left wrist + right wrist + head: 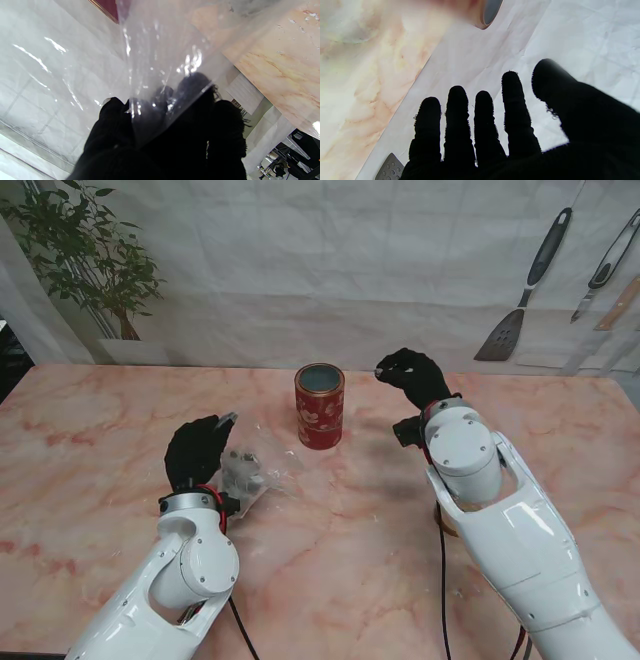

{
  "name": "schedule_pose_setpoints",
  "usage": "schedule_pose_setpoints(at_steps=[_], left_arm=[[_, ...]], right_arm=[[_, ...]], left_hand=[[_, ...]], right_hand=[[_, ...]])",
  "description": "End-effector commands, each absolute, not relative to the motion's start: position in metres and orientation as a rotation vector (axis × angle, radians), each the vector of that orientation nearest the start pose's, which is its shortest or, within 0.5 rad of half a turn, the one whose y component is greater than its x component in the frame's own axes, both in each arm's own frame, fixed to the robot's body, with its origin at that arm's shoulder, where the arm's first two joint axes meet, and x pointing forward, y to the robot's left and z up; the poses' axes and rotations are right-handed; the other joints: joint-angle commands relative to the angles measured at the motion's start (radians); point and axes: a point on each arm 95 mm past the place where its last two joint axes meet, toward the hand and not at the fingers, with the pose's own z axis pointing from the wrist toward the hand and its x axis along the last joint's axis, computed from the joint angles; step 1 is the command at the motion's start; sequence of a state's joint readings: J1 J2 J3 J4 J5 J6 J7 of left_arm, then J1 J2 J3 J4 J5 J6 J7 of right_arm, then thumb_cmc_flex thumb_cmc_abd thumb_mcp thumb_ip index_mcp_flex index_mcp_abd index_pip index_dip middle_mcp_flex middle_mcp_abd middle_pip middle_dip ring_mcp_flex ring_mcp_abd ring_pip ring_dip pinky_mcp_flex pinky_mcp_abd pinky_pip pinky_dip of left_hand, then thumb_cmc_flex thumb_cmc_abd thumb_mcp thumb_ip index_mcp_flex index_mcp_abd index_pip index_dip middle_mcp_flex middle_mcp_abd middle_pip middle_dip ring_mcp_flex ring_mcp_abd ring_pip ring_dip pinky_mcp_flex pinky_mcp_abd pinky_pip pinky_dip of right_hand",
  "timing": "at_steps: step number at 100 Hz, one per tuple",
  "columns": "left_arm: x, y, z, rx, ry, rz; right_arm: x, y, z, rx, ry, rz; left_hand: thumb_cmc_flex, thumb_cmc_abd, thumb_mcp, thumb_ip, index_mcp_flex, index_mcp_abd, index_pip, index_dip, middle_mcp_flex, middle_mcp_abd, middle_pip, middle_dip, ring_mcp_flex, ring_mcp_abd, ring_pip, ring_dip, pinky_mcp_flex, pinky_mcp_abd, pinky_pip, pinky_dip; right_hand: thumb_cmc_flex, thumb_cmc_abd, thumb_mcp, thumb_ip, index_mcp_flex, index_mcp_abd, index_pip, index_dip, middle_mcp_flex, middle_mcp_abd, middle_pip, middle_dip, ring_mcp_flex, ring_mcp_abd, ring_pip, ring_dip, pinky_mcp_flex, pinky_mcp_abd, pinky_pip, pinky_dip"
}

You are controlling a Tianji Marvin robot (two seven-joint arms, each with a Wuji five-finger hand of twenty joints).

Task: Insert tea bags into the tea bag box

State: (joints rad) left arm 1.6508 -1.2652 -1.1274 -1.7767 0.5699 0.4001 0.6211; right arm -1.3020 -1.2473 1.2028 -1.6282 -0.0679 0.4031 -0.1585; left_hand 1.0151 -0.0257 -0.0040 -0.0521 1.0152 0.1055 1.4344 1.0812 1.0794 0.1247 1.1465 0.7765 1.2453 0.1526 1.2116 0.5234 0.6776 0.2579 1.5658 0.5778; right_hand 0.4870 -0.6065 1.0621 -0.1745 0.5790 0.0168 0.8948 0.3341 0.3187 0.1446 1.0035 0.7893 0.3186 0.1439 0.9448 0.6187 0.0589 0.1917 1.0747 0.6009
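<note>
Left arm rises from the near-left corner, forearm angled toward table centre, left hand [198,452] in a black glove, knuckles up, low over the marble table [90,440]. Right arm comes from the near-right corner, wrist raised, right hand [412,376] lifted just right of the tin, fingers pointing left toward its rim.

Tea bag box [319,406] is a red round tin with a pale floral print, upright, lid off, grey inside visible, mid-table between the two hands. Clear plastic bag [252,466] lies crumpled just right of the left hand, whitish contents inside, too small to tell if they are tea bags.

Left hand is clenched on the bag: left wrist view shows the clear film [160,62] pinched between the gloved fingers [112,117]. Right hand is released, holding nothing; right wrist view shows fingers [457,107] straight and slightly apart, thumb out to the side, tin rim [492,12] beyond the fingertips
</note>
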Motion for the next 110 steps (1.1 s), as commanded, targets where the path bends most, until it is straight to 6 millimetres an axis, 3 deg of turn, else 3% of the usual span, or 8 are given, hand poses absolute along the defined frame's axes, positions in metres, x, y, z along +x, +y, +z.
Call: schedule_pose_setpoints(at_steps=[1,19,33,44,74,110], left_arm=[[0.365,-0.046,-0.271,-1.515,0.512,-1.697],[0.364,-0.048,-0.270,-1.508,0.519,-1.703],[0.363,-0.049,-0.270,-1.507,0.524,-1.705],[0.364,-0.049,-0.270,-1.506,0.526,-1.704],[0.364,-0.048,-0.270,-1.511,0.520,-1.698],[0.367,-0.047,-0.271,-1.519,0.535,-1.692]], right_arm=[[0.467,0.022,-0.237,-2.480,-0.696,-2.256],[0.448,0.014,-0.249,-2.417,-0.681,-2.299],[0.435,0.007,-0.257,-2.370,-0.780,-2.285],[0.427,0.004,-0.263,-2.333,-0.797,-2.275],[0.408,-0.003,-0.288,-2.323,-0.823,-2.264],[0.393,-0.009,-0.317,-2.298,-0.732,-2.210]], left_hand=[[0.102,0.057,0.004,0.028,0.009,0.023,0.047,0.006,-0.019,-0.125,-0.014,-0.006,0.021,0.010,-0.004,0.004,0.017,-0.039,0.013,-0.003],[0.101,0.058,0.004,0.028,0.009,0.023,0.047,0.006,-0.019,-0.125,-0.014,-0.006,0.021,0.010,-0.005,0.004,0.017,-0.039,0.013,-0.003],[0.102,0.058,0.004,0.028,0.009,0.023,0.047,0.006,-0.021,-0.125,-0.015,-0.006,0.021,0.010,-0.005,0.004,0.017,-0.039,0.013,-0.003],[0.102,0.057,0.004,0.028,0.009,0.023,0.047,0.006,-0.021,-0.126,-0.015,-0.006,0.020,0.009,-0.005,0.004,0.017,-0.039,0.013,-0.003],[0.100,0.059,0.004,0.028,0.009,0.023,0.047,0.006,-0.021,-0.126,-0.015,-0.005,0.020,0.008,-0.005,0.004,0.017,-0.039,0.013,-0.003],[0.100,0.059,0.003,0.028,0.009,0.023,0.047,0.006,-0.021,-0.125,-0.015,-0.005,0.020,0.008,-0.005,0.005,0.017,-0.039,0.013,-0.003]], right_hand=[[-0.038,0.021,0.022,0.040,-0.018,-0.012,-0.037,0.039,-0.021,-0.001,-0.043,-0.040,0.000,-0.004,-0.059,-0.029,-0.007,-0.004,-0.027,-0.016],[-0.065,0.007,0.015,0.040,-0.047,0.003,-0.084,0.059,-0.039,-0.008,-0.107,-0.098,-0.004,-0.026,-0.155,-0.069,-0.011,-0.014,-0.071,-0.031],[-0.109,0.017,-0.013,0.040,-0.187,0.042,-0.157,0.050,-0.125,-0.018,-0.163,-0.141,-0.069,-0.055,-0.285,-0.119,-0.028,-0.032,-0.145,-0.042],[-0.111,0.017,-0.022,0.043,-0.235,0.059,-0.178,0.050,-0.163,-0.027,-0.183,-0.158,-0.093,-0.068,-0.350,-0.143,-0.038,-0.044,-0.179,-0.041],[-0.116,0.022,-0.042,0.047,-0.261,0.068,-0.196,0.056,-0.161,-0.031,-0.269,-0.209,-0.117,-0.085,-0.441,-0.176,-0.059,-0.058,-0.298,-0.053],[-0.114,0.024,-0.041,0.048,-0.263,0.070,-0.204,0.058,-0.159,-0.035,-0.311,-0.227,-0.132,-0.089,-0.492,-0.198,-0.065,-0.069,-0.350,-0.043]])
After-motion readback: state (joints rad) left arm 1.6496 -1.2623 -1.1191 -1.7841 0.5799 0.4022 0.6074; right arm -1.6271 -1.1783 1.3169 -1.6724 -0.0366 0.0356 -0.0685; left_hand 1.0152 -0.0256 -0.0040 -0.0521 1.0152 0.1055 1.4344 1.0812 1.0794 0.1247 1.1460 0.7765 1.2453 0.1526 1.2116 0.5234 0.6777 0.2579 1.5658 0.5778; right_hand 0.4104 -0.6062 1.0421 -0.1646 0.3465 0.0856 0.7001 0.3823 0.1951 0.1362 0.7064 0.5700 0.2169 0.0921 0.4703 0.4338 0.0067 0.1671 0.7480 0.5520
